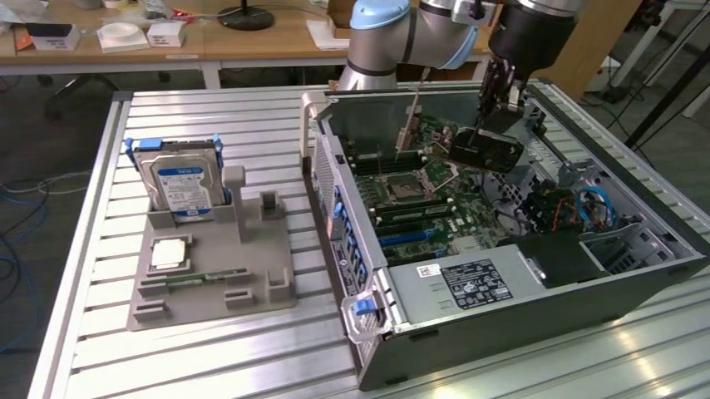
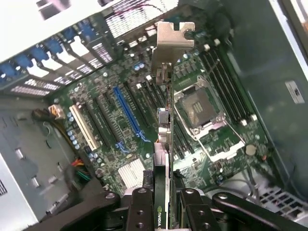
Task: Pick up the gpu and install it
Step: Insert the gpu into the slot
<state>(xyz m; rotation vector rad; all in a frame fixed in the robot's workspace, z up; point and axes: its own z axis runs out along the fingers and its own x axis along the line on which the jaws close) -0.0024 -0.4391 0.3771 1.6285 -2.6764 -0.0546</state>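
The gpu (image 1: 486, 148), a flat black card with a silvery end bracket (image 1: 408, 125), hangs tilted inside the open computer case (image 1: 533, 332), above the motherboard (image 1: 427, 204). My gripper (image 1: 501, 112) comes down from above and is shut on the card's upper edge. In the wrist view the gpu (image 2: 164, 120) appears edge-on, its bracket (image 2: 172, 43) at the far end. The gripper (image 2: 163, 199) clamps it from both sides, with one finger (image 2: 142, 207) pressed against its face. The card hovers over the motherboard between the blue slot (image 2: 127, 113) and the CPU socket (image 2: 199, 110), apart from the board.
A grey fixture tray (image 1: 255, 274) lies at the exterior view's left on the slatted table, holding a hard drive (image 1: 183, 184), a processor chip (image 1: 172, 252) and a green memory stick (image 1: 205, 278). The power supply (image 1: 466, 283) fills the case's near end; cables (image 1: 588, 208) lie beside it.
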